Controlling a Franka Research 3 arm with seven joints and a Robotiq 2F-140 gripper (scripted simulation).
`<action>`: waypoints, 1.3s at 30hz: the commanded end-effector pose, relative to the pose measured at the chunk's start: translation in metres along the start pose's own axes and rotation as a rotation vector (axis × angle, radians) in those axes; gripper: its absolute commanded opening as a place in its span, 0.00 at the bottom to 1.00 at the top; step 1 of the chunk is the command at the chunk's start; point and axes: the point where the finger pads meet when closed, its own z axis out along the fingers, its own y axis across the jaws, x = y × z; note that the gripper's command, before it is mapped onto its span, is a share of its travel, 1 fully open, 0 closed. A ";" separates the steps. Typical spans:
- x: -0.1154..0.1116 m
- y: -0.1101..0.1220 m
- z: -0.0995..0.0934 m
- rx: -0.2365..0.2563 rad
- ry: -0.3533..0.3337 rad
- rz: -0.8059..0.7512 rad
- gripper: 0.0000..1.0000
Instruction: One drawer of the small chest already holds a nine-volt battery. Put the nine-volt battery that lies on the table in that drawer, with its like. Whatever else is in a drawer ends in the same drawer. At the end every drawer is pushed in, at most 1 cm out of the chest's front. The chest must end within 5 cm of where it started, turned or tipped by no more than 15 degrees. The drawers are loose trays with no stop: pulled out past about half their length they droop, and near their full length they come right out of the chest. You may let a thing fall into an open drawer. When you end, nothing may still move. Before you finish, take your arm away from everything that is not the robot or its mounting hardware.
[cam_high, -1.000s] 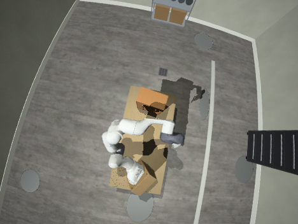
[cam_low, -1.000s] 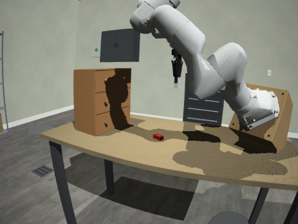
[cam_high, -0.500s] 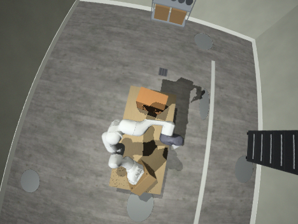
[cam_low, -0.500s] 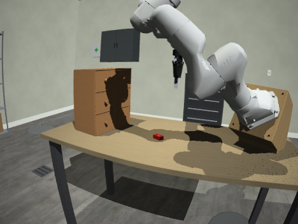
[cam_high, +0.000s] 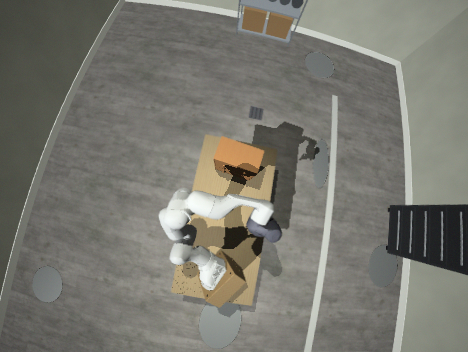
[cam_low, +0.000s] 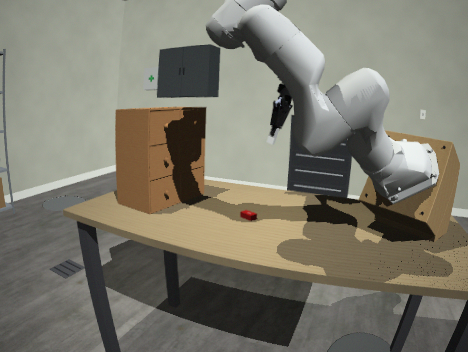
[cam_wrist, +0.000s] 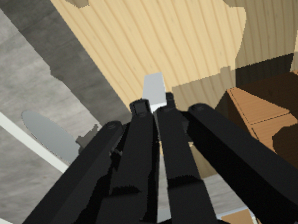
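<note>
The red nine-volt battery (cam_low: 248, 215) lies on the table in front of the chest; the arm hides it in the top view, and it is outside the wrist view. The small orange-brown chest (cam_high: 240, 152) (cam_low: 132, 155) (cam_wrist: 262, 122) stands upright at the table's far end. Its three drawer fronts look flush, partly in the arm's shadow; the drawers' contents are hidden. My gripper (cam_low: 271, 137) (cam_wrist: 156, 87) is shut with nothing between its pale fingertips. It hangs high above the table, to the right of the chest and beyond the battery in the exterior view.
The table (cam_high: 202, 175) (cam_low: 200, 237) (cam_wrist: 165, 40) carries the chest at one end and the arm's tilted wooden mounting block (cam_high: 232, 287) (cam_low: 445, 175) at the other. The arm (cam_high: 210, 205) (cam_low: 295, 50) bends high over the middle. A dark drawer cabinet (cam_low: 320, 165) stands behind the table.
</note>
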 end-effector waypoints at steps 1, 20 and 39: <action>-0.011 -0.004 0.006 0.013 -0.102 -0.079 0.00; -0.039 -0.003 0.058 -0.011 -0.679 -0.081 0.00; -0.056 -0.002 0.088 -0.025 -1.013 -0.080 0.00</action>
